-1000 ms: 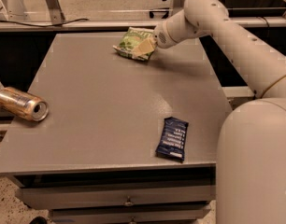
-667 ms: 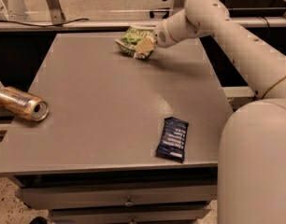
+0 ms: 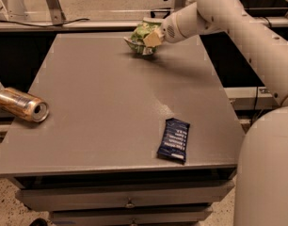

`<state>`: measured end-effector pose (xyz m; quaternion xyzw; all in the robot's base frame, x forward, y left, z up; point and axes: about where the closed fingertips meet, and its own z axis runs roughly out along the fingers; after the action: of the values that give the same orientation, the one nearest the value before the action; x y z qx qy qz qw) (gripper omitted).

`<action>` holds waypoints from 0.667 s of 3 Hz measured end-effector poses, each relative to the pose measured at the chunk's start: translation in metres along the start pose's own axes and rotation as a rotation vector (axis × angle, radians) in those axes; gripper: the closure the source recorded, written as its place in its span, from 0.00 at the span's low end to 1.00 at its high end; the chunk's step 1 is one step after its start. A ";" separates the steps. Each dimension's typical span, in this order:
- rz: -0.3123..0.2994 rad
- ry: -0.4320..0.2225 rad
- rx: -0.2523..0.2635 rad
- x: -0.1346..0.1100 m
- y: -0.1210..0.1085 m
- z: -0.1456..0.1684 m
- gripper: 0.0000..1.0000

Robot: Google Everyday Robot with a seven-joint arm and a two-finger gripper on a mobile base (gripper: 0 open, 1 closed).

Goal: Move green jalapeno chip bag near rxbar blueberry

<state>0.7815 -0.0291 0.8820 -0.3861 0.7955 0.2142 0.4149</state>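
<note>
Now slightly higher, far side of table (image 3: 97, 107), gripper (image 3: 151, 39) fingers tight on green jalapeno chip bag (image 3: 139, 32) (rxbar blueberry (image 3: 173, 139) distant).

the green jalapeno chip bag (image 3: 140, 34), which had lain flatter and spread out to the left, bunched up and rose, and its left end shifted a little to the right along the far edge of the counter (image 3: 111, 102). the hand (image 3: 152, 39), pinching the bag's right side, lifted slightly with it.
</note>
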 end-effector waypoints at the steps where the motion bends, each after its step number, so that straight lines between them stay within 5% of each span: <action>1: -0.028 -0.010 0.000 -0.009 0.006 -0.030 1.00; 2: -0.063 0.004 -0.024 -0.006 0.021 -0.068 1.00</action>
<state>0.7336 -0.0588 0.9253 -0.4162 0.7813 0.2096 0.4151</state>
